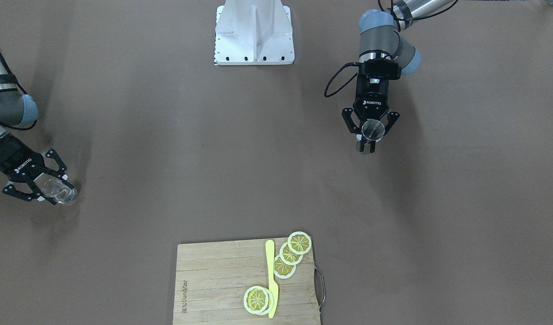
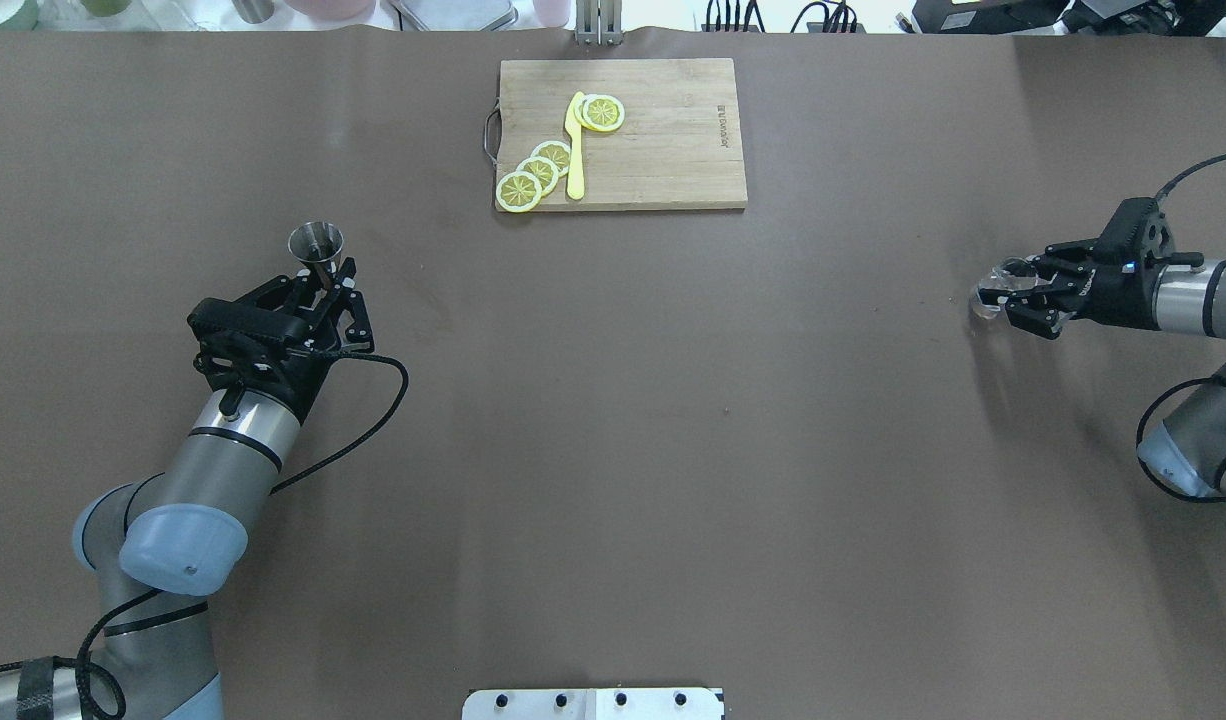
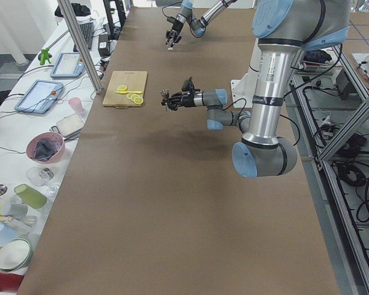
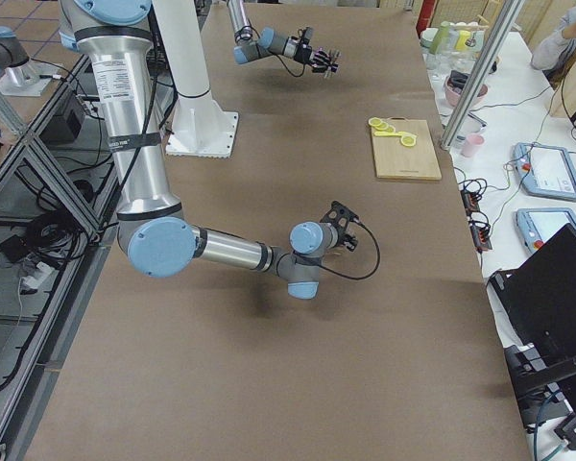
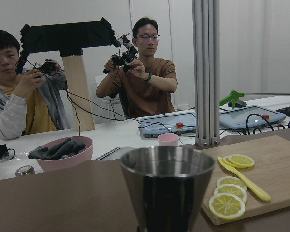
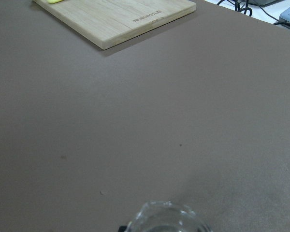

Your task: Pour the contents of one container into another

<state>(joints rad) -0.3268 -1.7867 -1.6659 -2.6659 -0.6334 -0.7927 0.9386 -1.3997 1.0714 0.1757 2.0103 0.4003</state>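
Nearest the robot, the white base plate [image 2: 593, 703] sits at the edge of the brown table [image 2: 623, 450], and from there your two arms reach to opposite ends. Your left gripper [image 2: 325, 287] has its fingers closed on the narrow waist of the steel jigger [image 2: 316, 244], which stands upright with its open cone facing up. The left side view puts it above the tabletop, with a shadow beneath. Well apart from it, your right gripper [image 2: 1003, 292] is clamped round the small clear glass [image 2: 993, 290], low at the table's other end. You cannot tell from these views whether the glass touches the surface or how far it leans. Farther out, beyond both grippers and roughly midway between them across the table, a wooden cutting board [image 2: 663, 140] lies by the far edge. It carries a yellow knife [image 2: 575, 150], three overlapping lemon slices [image 2: 538, 172] toward one corner and more slices [image 2: 603, 112] beside the blade. Past the table edge, the left wrist camera looks over the jigger's rim to an aluminium post [image 5: 207, 72], a pink cup [image 5: 168, 139] and a pink bowl [image 5: 63, 152] of dark cloth. Behind these sit two people [image 5: 145, 82] holding wired hand devices.
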